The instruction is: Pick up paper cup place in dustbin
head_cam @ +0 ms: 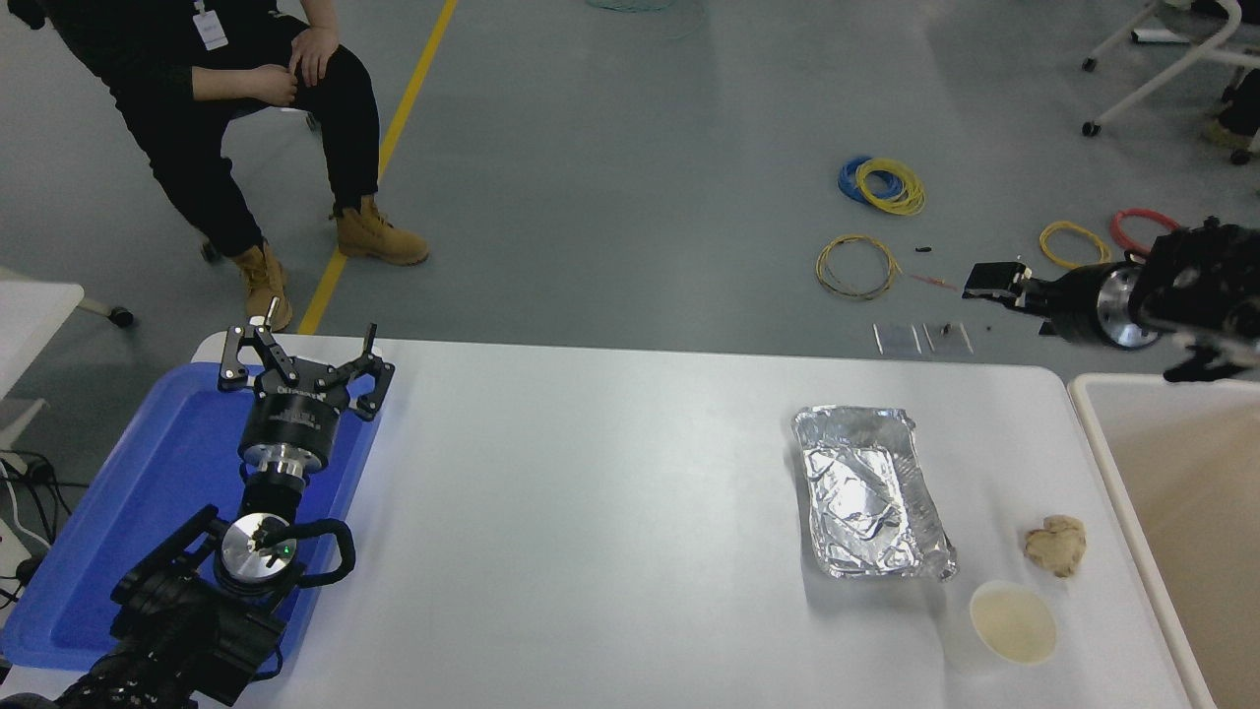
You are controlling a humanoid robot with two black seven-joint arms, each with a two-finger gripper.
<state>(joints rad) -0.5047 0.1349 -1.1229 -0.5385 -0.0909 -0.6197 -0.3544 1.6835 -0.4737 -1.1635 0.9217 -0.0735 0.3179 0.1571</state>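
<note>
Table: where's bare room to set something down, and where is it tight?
Widest bare patch: mid table, between the blue tray and the foil tray. A bare strip runs along the far edge behind the foil tray. Tight: near right corner, where the paper cup and crumpled paper ball sit beside the dustbin.

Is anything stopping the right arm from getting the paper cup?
Probably not. The cup stands alone, open side up, apart from the paper ball and foil tray. The right gripper is far off.

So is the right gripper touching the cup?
Apart. The head view shows the right gripper up at the table's far right edge, while the cup stands alone near the front edge, with bare table between them.
</note>
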